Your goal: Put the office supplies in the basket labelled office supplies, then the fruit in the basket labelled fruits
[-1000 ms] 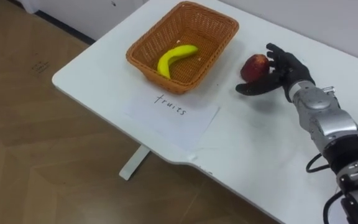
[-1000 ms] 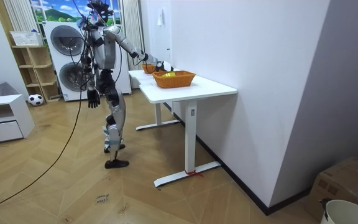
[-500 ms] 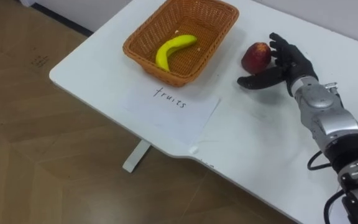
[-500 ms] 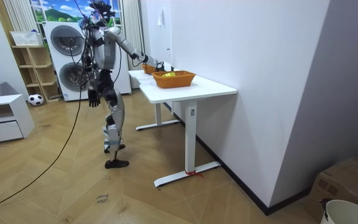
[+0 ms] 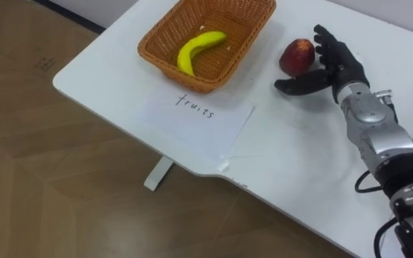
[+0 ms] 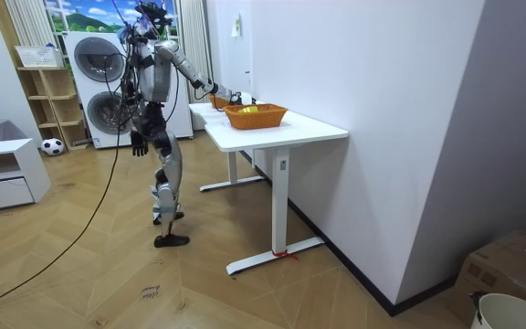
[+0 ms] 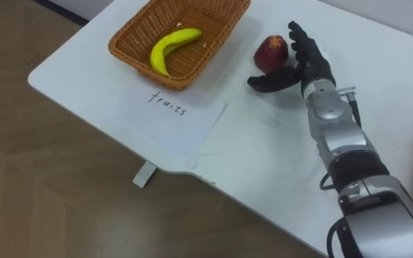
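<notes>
Floor of wood [image 5: 49,179] lies near and left, below the white table [image 5: 292,179], whose rounded left corner juts toward it. A paper sheet [image 5: 196,122] lies flat by the table's near edge, with one corner almost at the rim. Just beyond the sheet stands the wicker basket [image 5: 165,66], close to the table's left end, with a banana [image 5: 196,49] lying inside.

Right of the basket, with a strip of bare tabletop between them, an apple [image 5: 297,56] rests on the table. The right hand [image 5: 333,66] is open beside it, fingers straight and spread against the apple's right side. The thumb stretches along the table on the apple's near side, and nothing is gripped. Bare table spreads near the hand and on both sides of the forearm.

The room view adds the robot standing upright at the table's long side, on the room view's left, its right arm reaching over the top. The left hand [image 6: 138,142] hangs by the hip; it is open. A second basket [image 6: 219,100] sits farther along the table. A washing machine [image 6: 94,64] stands behind the robot, with wide open floor around the table's end.
</notes>
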